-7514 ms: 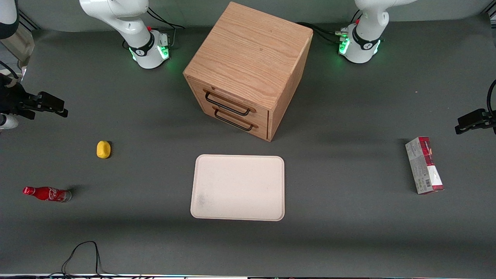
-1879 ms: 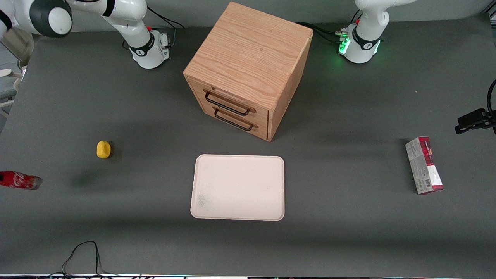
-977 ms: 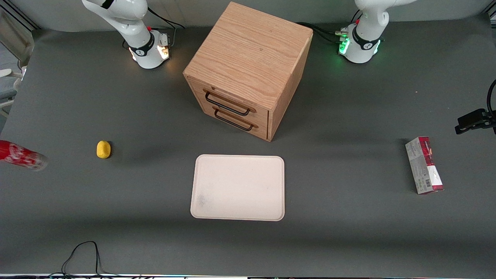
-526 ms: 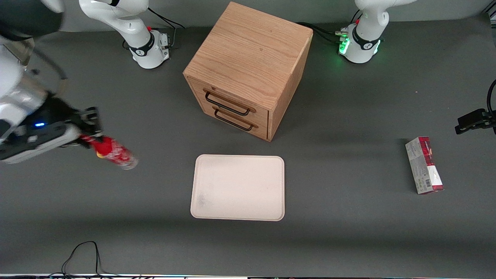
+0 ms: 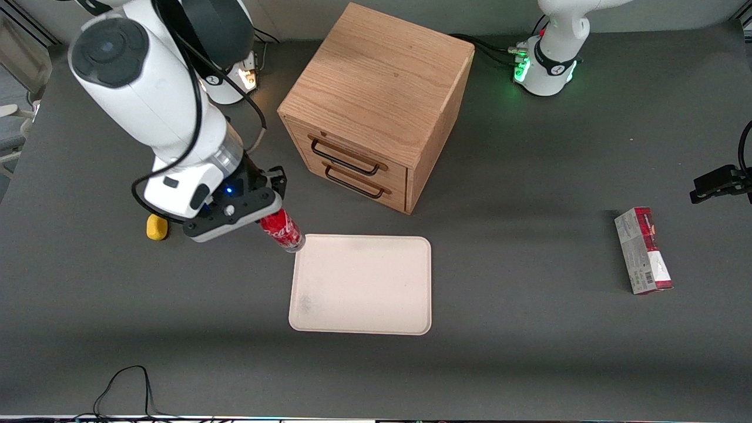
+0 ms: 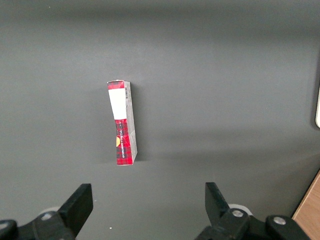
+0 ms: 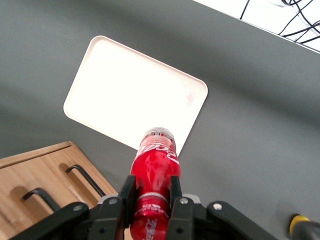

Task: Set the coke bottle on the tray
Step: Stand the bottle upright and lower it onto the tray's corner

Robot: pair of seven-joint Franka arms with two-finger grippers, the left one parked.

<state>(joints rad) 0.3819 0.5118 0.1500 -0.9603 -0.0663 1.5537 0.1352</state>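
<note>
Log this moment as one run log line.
gripper: shut on coke bottle, carried tilted | position: by tray's back left corner | tray: bare | placement: pending

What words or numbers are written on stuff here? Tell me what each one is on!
White script logo on the small slim red coke bottle, held in the robot's hand over the corner of the flat cream-white tray: Coca-Cola.
Print and barcode on the red-and-grey rectangular carton: too small to read.
Wooden drawer cabinet: no writing.
</note>
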